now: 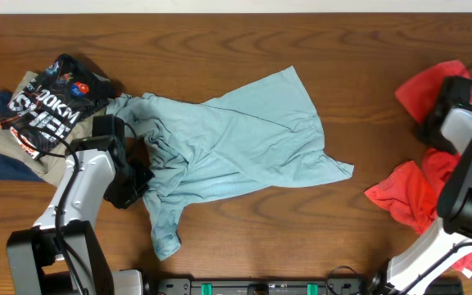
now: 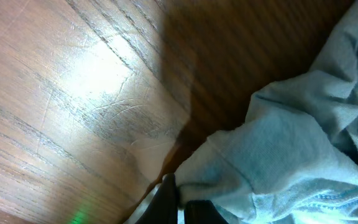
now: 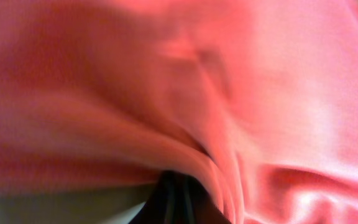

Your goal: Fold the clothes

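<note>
Blue-grey T-shirt point(image 1: 244, 135), one, pinched by left pincer point(image 2: 178, 200); one coral-red garment point(image 1: 408, 195) pinched by right pincer point(image 3: 179, 198).

The T-shirt point(image 1: 236, 139) spreads rightward from the left claw point(image 2: 178, 200) across the table point(image 1: 220, 33); a stack of clothes point(image 1: 39, 115) lies behind that claw, to its left. Well apart — around and under the right claw point(image 3: 176, 199) — lies the other garment point(image 1: 406, 197).

The dark printed garment point(image 1: 52, 106) at left bears white letters, seemingly "100KM"; the rest is unreadable.
</note>
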`<state>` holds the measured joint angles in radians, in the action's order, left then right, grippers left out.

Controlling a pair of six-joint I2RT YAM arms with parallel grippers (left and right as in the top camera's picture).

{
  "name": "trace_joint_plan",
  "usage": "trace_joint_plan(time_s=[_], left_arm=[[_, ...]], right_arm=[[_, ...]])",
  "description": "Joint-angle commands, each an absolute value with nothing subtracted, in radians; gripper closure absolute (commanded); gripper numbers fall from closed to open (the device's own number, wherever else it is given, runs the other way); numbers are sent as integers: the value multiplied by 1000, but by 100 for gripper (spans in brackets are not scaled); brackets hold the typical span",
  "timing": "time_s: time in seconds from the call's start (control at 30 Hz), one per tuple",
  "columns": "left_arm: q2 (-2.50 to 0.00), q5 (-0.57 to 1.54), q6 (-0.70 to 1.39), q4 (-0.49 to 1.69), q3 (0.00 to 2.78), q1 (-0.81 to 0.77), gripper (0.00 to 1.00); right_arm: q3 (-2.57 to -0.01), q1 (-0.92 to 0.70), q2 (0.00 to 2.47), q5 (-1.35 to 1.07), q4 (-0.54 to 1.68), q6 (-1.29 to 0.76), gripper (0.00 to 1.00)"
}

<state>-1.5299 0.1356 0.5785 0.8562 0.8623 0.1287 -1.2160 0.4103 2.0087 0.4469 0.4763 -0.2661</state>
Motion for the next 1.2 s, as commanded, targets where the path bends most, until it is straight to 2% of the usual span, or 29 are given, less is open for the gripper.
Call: trace_joint_plan(time_s=[0.0,0.1,0.23,0.3,0.43,0.53,0.63,0.8,0.97,1.17], left_arm=[[-1528,139,572,859,858,126,94],[-1528,139,572,859,858,126,94],[-1528,139,572,859,858,126,94],[-1528,139,572,859,858,126,94],[-1528,139,572,860,858,126,94],[-1528,139,572,859,858,126,94],[-1528,139,572,859,858,126,94],[-1528,139,572,859,858,126,94],[-1528,139,572,859,858,126,94],[-1528,139,572,860,858,126,94]], right_arm=[[-1207,504,2031,655,503,-368,91],[-1207,596,2031,649,551,-456,81],[-1213,691,2029,522,569,-471,80],[-1223,720,2022,381,566,-453,79],[-1280,736,1999,-64,564,-308,76],[-1320,715,1969,-363,573,-225,74],[-1328,673,1921,-550,589,-160,73],[-1328,534,1828,-570,701,-54,68],[-1326,354,1814,-455,855,-7,55],[-1266,128,1831,-304,950,9,47]])
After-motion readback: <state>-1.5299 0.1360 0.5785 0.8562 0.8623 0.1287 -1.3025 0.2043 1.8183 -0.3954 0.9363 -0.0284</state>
